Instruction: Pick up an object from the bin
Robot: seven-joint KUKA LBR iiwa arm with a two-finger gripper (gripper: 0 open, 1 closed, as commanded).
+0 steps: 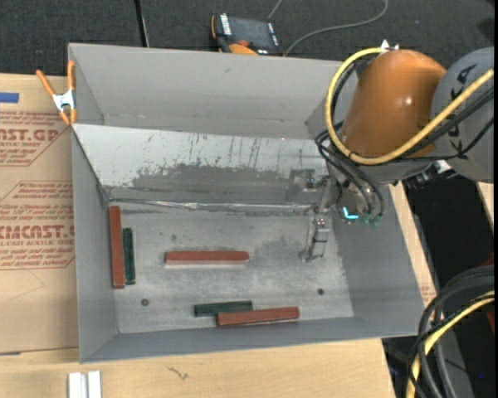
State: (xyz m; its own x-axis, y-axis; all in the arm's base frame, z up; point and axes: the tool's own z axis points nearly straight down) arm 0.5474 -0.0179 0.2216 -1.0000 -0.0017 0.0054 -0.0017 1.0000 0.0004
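Inspection of the bin as it stands: grey metal, floor scuffed, five slim bars lying flat on it and otherwise bare.

Gripper: hangs low over the right part of the floor, below the orange cover of the arm; bare metal lies beneath it; no bar is seen in it; whether it is open or closed I cannot tell from here.

Contents: the middle red-brown bar lies crosswise near the centre, alone, its right end nearest the gripper yet clearly apart from it; the front red-brown bar lies close to the near wall, just beside the front green bar, the two overlapping along part of their length; the left red-brown bar runs along the left wall with the left green bar tight beside it.

Assessment: no pick has begun; the middle red-brown bar is the likeliest candidate, being nearest and free on all sides.

Handling, as judged: the bars look stiff, light and smooth-faced, probably wood or plastic; not fragile; thin and flat to the floor, so little height to seize. Take hold across the narrow width at mid-length, so that the bar stays level; a hold near one end would likely let it tip or swing. The pairs against the walls offer poor clearance and risk catching two at once.
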